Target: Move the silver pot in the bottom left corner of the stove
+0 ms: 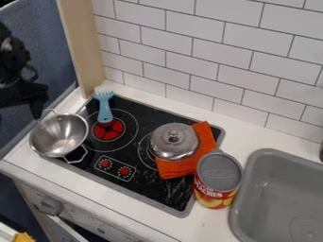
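- the counter (107, 198): a narrow strip along its front edge, little room there for moving.
- the stove (161, 189): toward the counter's left edge, more open along its front right.
- the gripper (25, 94): beyond the counter's left edge, by the pot; released, open.
- the silver pot (59, 135): over the stove's bottom left corner, overhanging; the placing step looks nearly finished, so next calls for backing clear or a gentle inward nudge.
- the blue brush (105, 108): near the stove's top left corner, crowding that side.
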Robot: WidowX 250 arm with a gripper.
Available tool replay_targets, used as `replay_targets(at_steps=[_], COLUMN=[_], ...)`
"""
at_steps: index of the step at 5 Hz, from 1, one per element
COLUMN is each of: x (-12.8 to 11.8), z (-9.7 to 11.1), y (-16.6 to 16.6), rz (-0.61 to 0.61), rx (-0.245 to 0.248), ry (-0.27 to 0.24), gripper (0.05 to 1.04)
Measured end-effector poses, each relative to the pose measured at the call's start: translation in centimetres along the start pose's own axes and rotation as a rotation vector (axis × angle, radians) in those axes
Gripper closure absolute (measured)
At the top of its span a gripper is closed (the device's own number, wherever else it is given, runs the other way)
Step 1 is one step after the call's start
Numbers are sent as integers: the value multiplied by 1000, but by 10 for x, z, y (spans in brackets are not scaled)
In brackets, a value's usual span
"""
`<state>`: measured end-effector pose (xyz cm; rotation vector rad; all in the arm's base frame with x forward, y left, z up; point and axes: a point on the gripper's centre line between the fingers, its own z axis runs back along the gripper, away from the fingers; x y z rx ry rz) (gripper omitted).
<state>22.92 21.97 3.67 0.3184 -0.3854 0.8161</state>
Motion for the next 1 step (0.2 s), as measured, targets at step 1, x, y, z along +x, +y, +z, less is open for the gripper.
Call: replay_targets(at_steps=[1], x=[0], z=[1], y=[0], rz=[-5], rx=[0], ry=[0], gripper=[84])
